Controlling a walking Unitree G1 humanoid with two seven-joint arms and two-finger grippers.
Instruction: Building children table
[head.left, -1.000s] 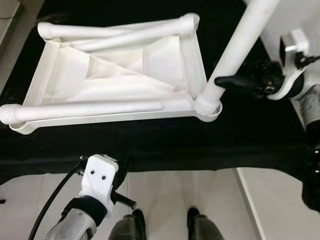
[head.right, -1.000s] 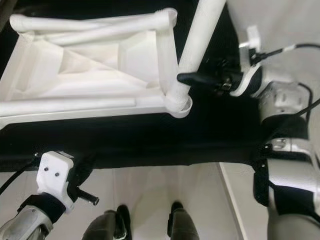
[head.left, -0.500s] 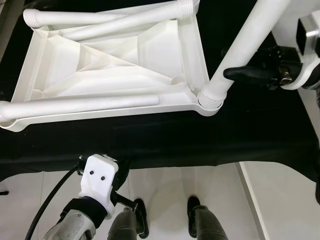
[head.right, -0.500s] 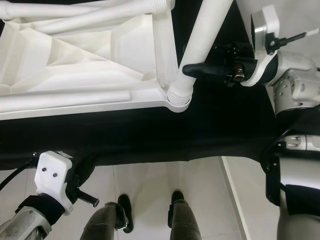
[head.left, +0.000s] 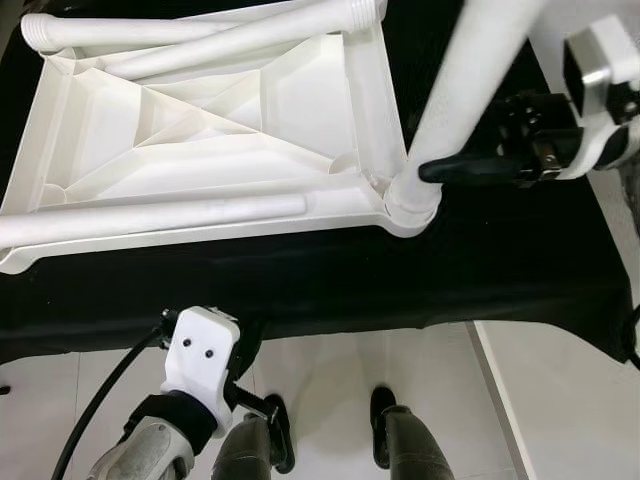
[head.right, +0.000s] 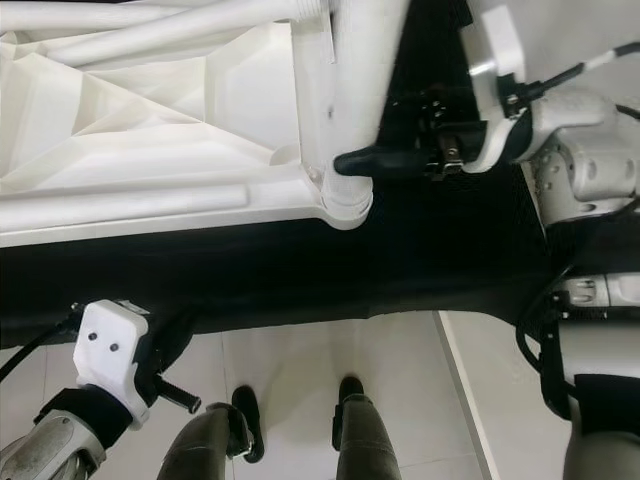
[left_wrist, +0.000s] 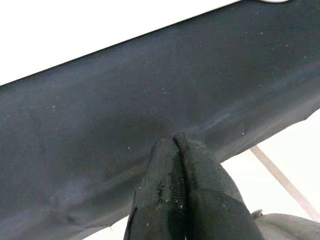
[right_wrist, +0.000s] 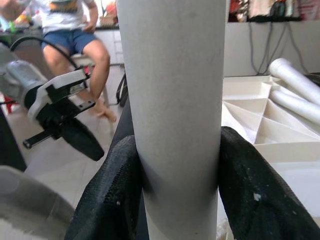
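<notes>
A white plastic tabletop (head.left: 200, 130) lies upside down on a black-covered surface, ribbed underside up. A white table leg (head.left: 470, 90) stands upright in the tabletop's near right corner socket (head.left: 410, 205). My right gripper (head.left: 440, 172) is shut on that leg just above the socket; in the right wrist view its fingers (right_wrist: 112, 195) clamp the leg (right_wrist: 172, 100) from both sides. Loose white legs (head.left: 160, 215) lie across the tabletop along its near and far edges. My left gripper (left_wrist: 177, 150) is shut and empty, low at the near edge of the black cover.
The black cover (head.left: 400, 280) drapes over the near edge above a pale tiled floor (head.left: 330, 380). My own feet (head.left: 385, 410) stand below it. In the right wrist view a seated person (right_wrist: 75, 40) is behind, beside my left arm (right_wrist: 55, 100).
The camera has shifted a little. The right gripper and the leg it holds have tilted, the leg's top now leaning more toward me; the leg's foot stays in the corner socket. The left arm is unchanged.
</notes>
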